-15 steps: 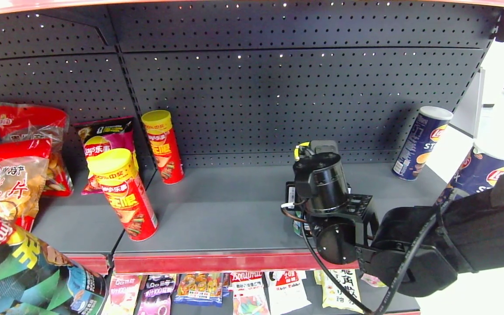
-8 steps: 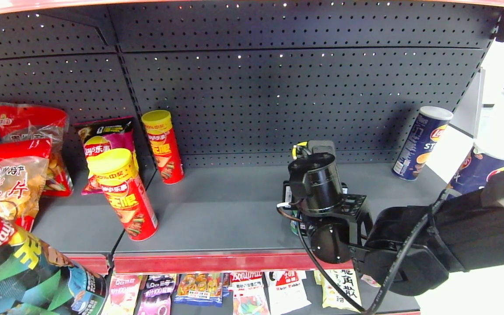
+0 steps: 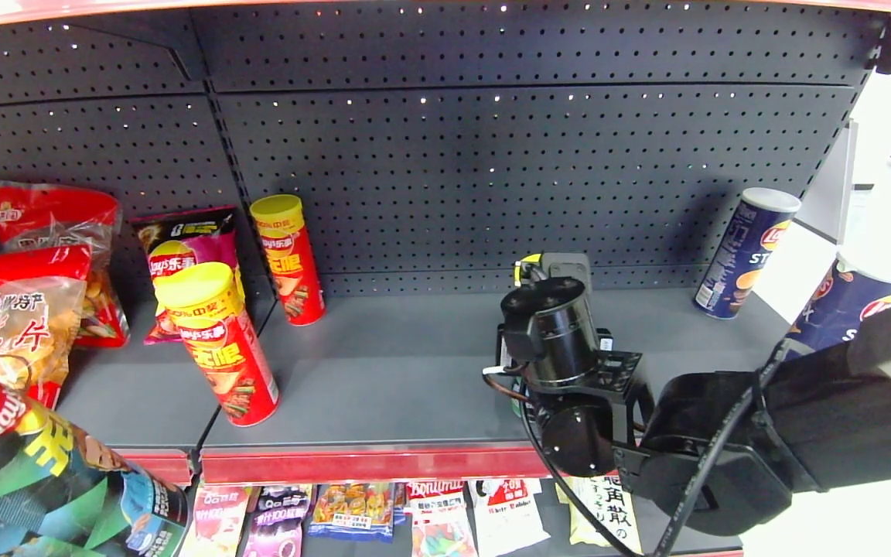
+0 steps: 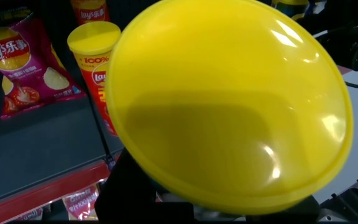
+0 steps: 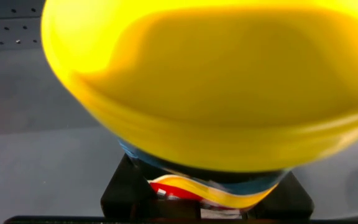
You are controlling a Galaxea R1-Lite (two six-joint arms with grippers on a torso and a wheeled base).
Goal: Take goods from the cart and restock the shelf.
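Shifted slightly left over the shelf, my right tool stays clamped on a yellow-lidded can; my left tool grips a green can.

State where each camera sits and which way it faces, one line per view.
Head view: on the head, facing down at the shelf; right arm shows.
Left wrist view: behind the left gripper, facing past the left can toward the shelf.
Right wrist view: behind the right gripper, facing the right can over the shelf.
Shared: head and left wrist views show the front red can.
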